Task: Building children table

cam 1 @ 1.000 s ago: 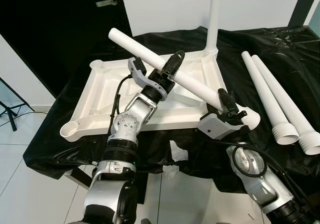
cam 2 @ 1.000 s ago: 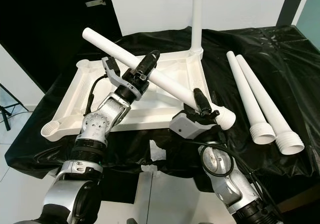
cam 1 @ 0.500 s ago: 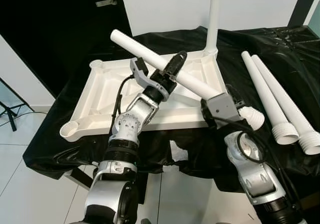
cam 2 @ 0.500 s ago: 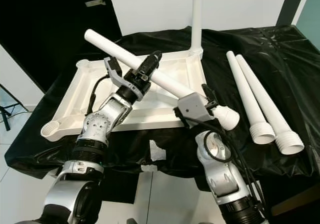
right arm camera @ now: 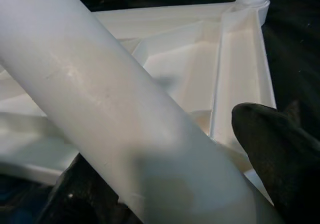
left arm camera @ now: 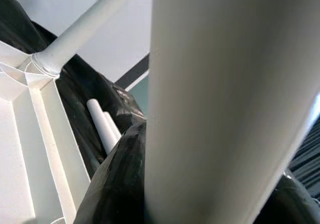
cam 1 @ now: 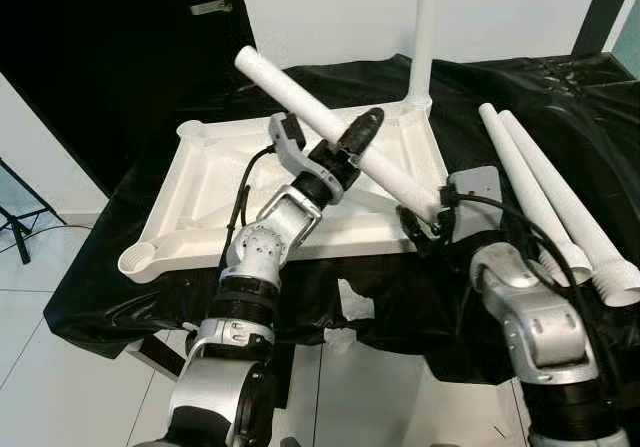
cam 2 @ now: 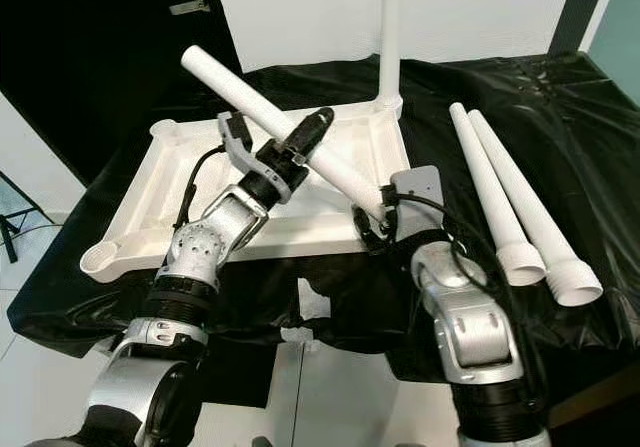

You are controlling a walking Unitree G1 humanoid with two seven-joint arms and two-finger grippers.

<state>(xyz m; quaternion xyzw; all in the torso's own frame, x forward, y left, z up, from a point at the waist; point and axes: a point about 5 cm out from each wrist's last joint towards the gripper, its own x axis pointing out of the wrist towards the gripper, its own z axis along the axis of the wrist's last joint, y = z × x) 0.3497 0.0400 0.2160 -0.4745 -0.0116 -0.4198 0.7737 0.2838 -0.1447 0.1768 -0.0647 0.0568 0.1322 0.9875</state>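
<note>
Left eye view: left hand (cam 1: 345, 147) clamps tilted table leg (cam 1: 330, 125), right hand is open around its lower end.

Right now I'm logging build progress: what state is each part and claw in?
Tabletop: upside down on the black cloth.
Fitted leg: upright in the far right corner socket.
Held leg: tilted, gripped by the left claw only.
Spare legs: lying side by side, unfitted.
Left claw: shut mid-leg.
Right claw: open at lower end.

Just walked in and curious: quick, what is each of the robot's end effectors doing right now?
Left end effector: closed on the middle of the white table leg.
Right end effector: open around the lower end of that same table leg.
</note>
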